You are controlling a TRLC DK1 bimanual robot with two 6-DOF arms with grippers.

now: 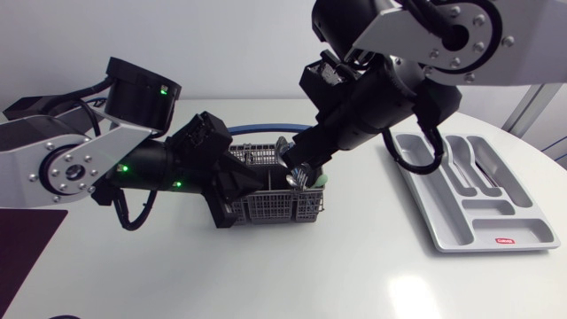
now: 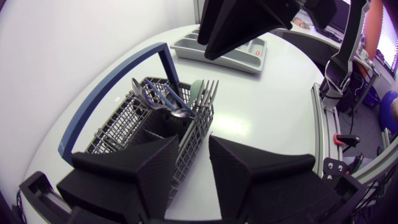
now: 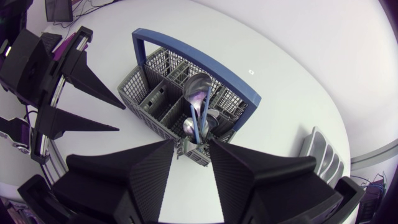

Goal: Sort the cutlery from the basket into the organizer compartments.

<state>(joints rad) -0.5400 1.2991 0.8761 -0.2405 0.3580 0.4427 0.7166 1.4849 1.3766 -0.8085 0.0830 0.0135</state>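
Observation:
A grey wire cutlery basket with a blue handle stands mid-table. Spoons with blue stems and a fork stand in its end compartment. My right gripper hangs open just above that compartment, and a blue-stemmed spoon rises beyond its fingertips without clear contact. At the basket's opposite end my left gripper is open too; its fingers hover clear of the basket's wall. The grey organizer, also in the left wrist view, lies at the table's right, with one utensil in a long slot.
The white round table has bare surface in front of the basket and between the basket and the organizer. A dark mat lies at the front left edge.

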